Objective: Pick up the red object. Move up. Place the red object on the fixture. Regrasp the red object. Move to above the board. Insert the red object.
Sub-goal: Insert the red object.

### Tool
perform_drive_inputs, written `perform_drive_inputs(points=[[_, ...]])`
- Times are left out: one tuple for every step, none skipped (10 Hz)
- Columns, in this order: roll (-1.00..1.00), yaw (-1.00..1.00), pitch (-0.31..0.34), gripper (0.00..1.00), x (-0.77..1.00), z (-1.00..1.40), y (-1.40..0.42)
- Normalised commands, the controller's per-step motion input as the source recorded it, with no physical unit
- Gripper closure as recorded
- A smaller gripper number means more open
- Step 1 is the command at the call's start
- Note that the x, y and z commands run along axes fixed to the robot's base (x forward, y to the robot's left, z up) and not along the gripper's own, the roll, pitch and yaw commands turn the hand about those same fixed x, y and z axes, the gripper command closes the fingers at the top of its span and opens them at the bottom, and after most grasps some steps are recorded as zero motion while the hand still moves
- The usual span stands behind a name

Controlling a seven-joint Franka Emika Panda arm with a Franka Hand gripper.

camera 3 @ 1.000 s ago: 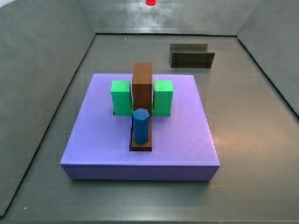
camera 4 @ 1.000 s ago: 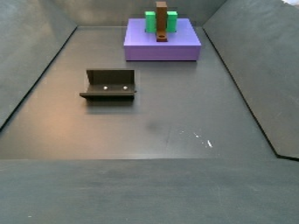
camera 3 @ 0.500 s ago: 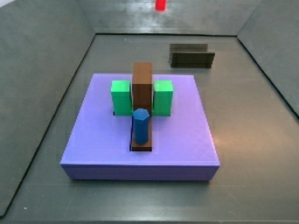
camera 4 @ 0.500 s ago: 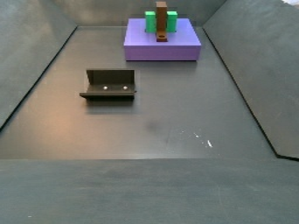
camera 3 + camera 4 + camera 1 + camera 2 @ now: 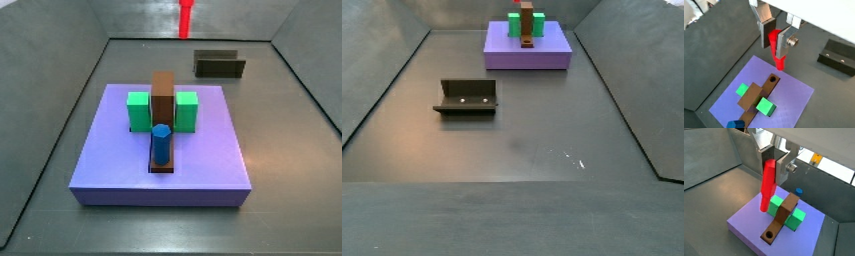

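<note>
One step looks left, the insertion itself: the gripper (image 5: 776,34) hangs in the air above the board (image 5: 794,95), its flat silver fingers (image 5: 784,42) with dark pads clamped on the upper end of the red object (image 5: 777,47), which points straight down like a smooth, glossy peg. Judging by that, the pick-up, the stop at the fixture (image 5: 838,56) and the regrasp are done, since the fixture stands empty on the grey floor, a dark angular bracket with two small bolts showing in a side view (image 5: 468,96). The peg's tip hovers near the round hole (image 5: 769,235) at one end of the brown strip (image 5: 781,218). The board is a matte lilac slab carrying two green blocks (image 5: 765,106) and a blue cylinder (image 5: 160,143).
</note>
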Motion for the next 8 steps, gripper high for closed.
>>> perform_drive_inputs(points=[[-0.15, -0.11, -0.311, 1.00, -0.61, -0.57, 0.05], [0.00, -0.05, -0.314, 1.00, -0.59, -0.67, 0.00], [0.00, -0.05, -0.270, 1.00, -0.60, -0.76, -0.03], [-0.04, -0.03, -0.259, 1.00, -0.53, -0.73, -0.07], [0.10, 0.05, -0.260, 1.00, -0.39, -0.49, -0.22], [0.21, 0.11, -0.083, 1.00, 0.00, -0.37, -0.31], [0.22, 0.03, 0.000, 1.00, 0.08, -0.29, -0.31], [0.23, 0.00, 0.117, 1.00, 0.32, -0.12, -0.20]])
